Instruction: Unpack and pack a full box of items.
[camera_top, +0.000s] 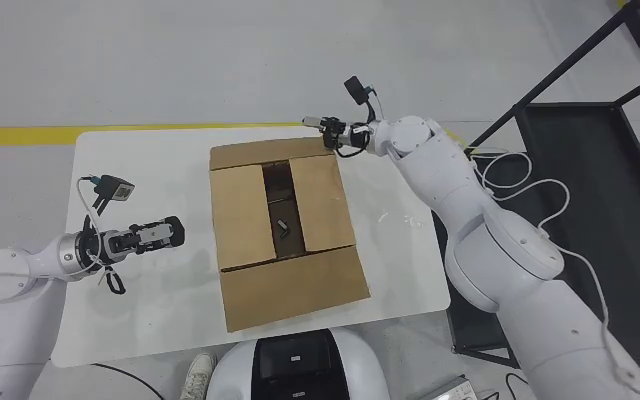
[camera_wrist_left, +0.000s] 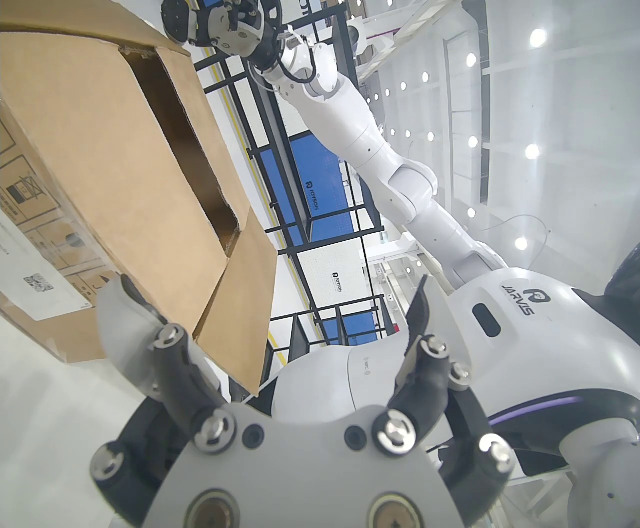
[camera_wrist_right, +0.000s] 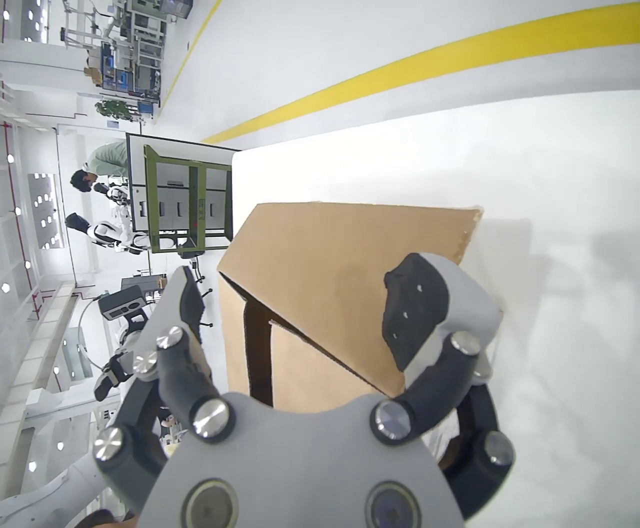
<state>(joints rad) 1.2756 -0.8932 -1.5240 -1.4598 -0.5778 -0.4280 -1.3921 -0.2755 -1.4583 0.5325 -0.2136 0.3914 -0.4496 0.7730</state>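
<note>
A brown cardboard box stands in the middle of the white table. Its two side flaps lie almost shut, leaving a dark gap where a small dark item shows inside. The near flap and the far flap are folded outward. My right gripper is open at the far right corner of the box, with the far flap just ahead of its fingers. My left gripper is open and holds nothing, apart from the box's left wall.
A black metal rack stands off the table's right edge, close to my right arm. A yellow floor line runs behind the table. Bare tabletop lies to the left of the box and along its right side.
</note>
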